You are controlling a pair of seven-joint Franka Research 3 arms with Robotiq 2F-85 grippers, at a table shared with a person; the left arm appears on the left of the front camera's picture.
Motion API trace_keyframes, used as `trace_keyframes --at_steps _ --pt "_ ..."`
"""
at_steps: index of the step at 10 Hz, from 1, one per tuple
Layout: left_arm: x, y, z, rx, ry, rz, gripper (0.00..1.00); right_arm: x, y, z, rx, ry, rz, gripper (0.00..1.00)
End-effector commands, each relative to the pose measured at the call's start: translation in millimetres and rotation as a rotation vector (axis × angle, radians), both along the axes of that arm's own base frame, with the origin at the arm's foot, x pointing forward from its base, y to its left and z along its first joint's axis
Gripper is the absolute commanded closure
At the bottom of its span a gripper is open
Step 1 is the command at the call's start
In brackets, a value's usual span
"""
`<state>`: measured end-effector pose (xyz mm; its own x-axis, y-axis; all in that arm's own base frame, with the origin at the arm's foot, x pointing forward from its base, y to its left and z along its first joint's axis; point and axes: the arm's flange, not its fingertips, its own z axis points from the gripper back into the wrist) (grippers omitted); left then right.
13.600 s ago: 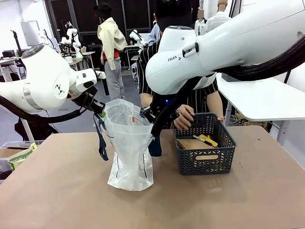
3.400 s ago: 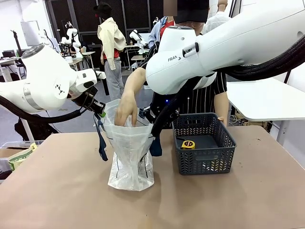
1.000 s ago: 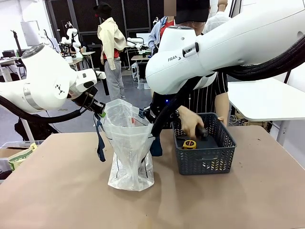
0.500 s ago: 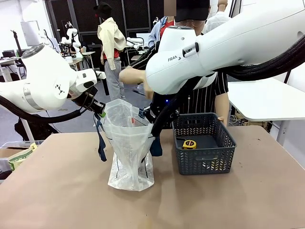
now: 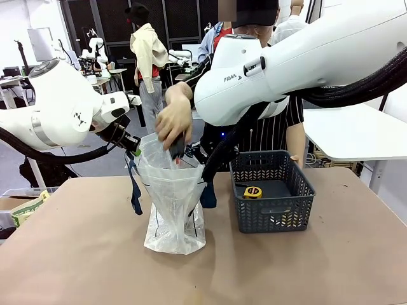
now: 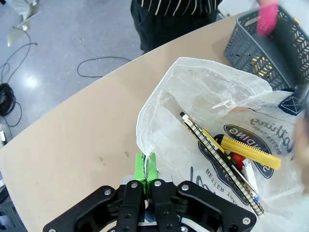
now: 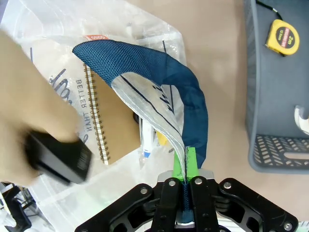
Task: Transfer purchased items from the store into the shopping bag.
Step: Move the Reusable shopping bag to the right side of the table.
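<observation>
Hand (image 5: 172, 121) moved over shopping bag (image 5: 170, 206), clear, crinkly

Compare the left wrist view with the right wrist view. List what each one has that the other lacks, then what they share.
Left wrist view: the left gripper shut on the shopping bag at its clear rim, a yellow utility knife lying whole inside, the person's striped shirt. Right wrist view: the right gripper shut on the navy strap handle, the person's hand holding a black item at the bag's mouth, the tape measure in the grey basket. Both: the bag, the spiral notebook inside it, the basket.
</observation>
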<state>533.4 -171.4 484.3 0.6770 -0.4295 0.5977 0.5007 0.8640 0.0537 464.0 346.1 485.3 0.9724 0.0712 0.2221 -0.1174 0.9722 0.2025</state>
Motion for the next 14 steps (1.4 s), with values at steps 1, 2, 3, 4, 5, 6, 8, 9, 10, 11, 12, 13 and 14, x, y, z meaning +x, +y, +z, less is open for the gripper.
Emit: trace_keyframes --at_steps 1,2,3,4,5,6,8,9,10,11,12,13,14 --pt "-0.1 0.8 1.5 0.002 0.002 0.011 1.00 -1.1 -1.1 0.6 0.008 0.007 -0.005 1.00" --pt "-0.1 0.8 1.5 0.002 0.002 0.011 1.00 -1.1 -1.1 0.6 0.008 0.007 -0.005 1.00" --pt "-0.1 0.8 1.5 0.002 0.002 0.011 1.00 -1.1 -1.1 0.6 0.008 0.007 -0.005 1.00" --pt "-0.1 0.8 1.5 0.002 0.002 0.011 1.00 -1.1 -1.1 0.6 0.008 0.007 -0.005 1.00" --pt "-0.1 0.8 1.5 0.002 0.002 0.011 1.00 -1.1 -1.1 0.6 0.008 0.007 -0.005 1.00" --pt "-0.1 0.8 1.5 0.002 0.002 0.011 1.00 -1.1 -1.1 0.6 0.008 0.007 -0.005 1.00" --pt "-0.1 0.8 1.5 0.002 0.002 0.011 1.00 -1.1 -1.1 0.6 0.008 0.007 -0.005 1.00" --pt "-0.1 0.8 1.5 0.002 0.002 0.011 1.00 -1.1 -1.1 0.6 0.008 0.007 -0.005 1.00" --pt "-0.1 0.8 1.5 0.002 0.002 0.011 1.00 -1.1 -1.1 0.6 0.008 0.007 -0.005 1.00" --pt "-0.1 0.8 1.5 0.002 0.002 0.011 1.00 -1.1 -1.1 0.6 0.008 0.007 -0.005 1.00" --pt "-0.1 0.8 1.5 0.002 0.002 0.011 1.00 -1.1 -1.1 0.6 0.008 0.007 -0.005 1.00" --pt "-0.1 0.8 1.5 0.002 0.002 0.011 1.00 -1.1 -1.1 0.6 0.008 0.007 -0.005 1.00" --pt "-0.1 0.8 1.5 0.002 0.002 0.011 1.00 -1.1 -1.1 0.6 0.008 0.007 -0.005 1.00"
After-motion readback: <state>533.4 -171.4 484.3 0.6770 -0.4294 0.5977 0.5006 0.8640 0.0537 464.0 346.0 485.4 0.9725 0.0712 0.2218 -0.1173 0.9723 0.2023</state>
